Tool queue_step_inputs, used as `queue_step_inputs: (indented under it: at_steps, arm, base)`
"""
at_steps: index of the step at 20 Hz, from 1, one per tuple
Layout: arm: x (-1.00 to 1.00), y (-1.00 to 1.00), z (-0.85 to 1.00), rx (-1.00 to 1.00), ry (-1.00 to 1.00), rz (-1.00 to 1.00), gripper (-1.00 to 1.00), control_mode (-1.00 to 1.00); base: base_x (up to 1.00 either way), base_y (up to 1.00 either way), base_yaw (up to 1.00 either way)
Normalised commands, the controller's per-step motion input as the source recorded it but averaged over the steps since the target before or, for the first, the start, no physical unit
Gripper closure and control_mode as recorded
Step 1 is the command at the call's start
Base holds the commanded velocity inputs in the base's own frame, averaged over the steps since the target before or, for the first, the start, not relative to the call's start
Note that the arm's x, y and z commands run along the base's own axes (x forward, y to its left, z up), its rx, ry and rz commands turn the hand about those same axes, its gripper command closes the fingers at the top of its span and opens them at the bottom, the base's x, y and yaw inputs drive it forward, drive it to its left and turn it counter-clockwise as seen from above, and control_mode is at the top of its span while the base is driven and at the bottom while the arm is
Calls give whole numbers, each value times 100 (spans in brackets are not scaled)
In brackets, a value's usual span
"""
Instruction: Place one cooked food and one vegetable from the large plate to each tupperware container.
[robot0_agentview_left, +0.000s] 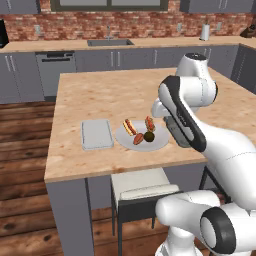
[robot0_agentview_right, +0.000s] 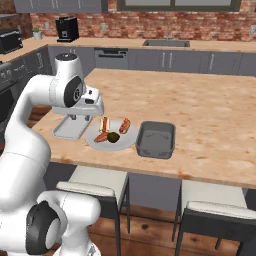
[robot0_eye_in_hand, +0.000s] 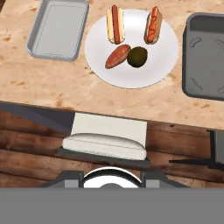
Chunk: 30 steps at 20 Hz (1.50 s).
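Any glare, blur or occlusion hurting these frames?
Lighting is flat and even in all three; no glare or motion blur. Hand view: large plate and both trays, light and dark, read crisp, shadows faint. Left base view: the arm hides the counter right of the plate. Right base view: the arm partly covers the light tray; food looks small and soft.

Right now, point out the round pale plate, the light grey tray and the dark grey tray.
Round pale plate (robot0_eye_in_hand: 151, 65): hand view, bare right part.
Light grey rectangular tray (robot0_eye_in_hand: 59, 28): hand view, bare floor.
Dark grey rectangular tray (robot0_agentview_right: 155, 140): right base view, inside floor.
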Motion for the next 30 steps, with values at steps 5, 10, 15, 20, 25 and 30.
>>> queue_step_inputs:
  at_steps: [5, 10, 15, 20, 25, 30]
  arm:
    - [-29, 10, -4, -1, 0, 0, -100, -100]
    - [32, 13, -33, 0, -6, 0, -100, -100]
    - [84, 0, -40, 0, 4, 8, -100, -100]
    - [100, 5, -31, 0, 0, 7, -100, -100]
    - [80, 5, -27, 0, 0, 5, -100, -100]
    - [67, 11, -44, -2, 0, 3, -100, -100]
  base:
    - [0, 0, 0]
    - [0, 0, 0]
    - [0, 0, 0]
    - [0, 0, 0]
    - [0, 0, 0]
    - [0, 0, 0]
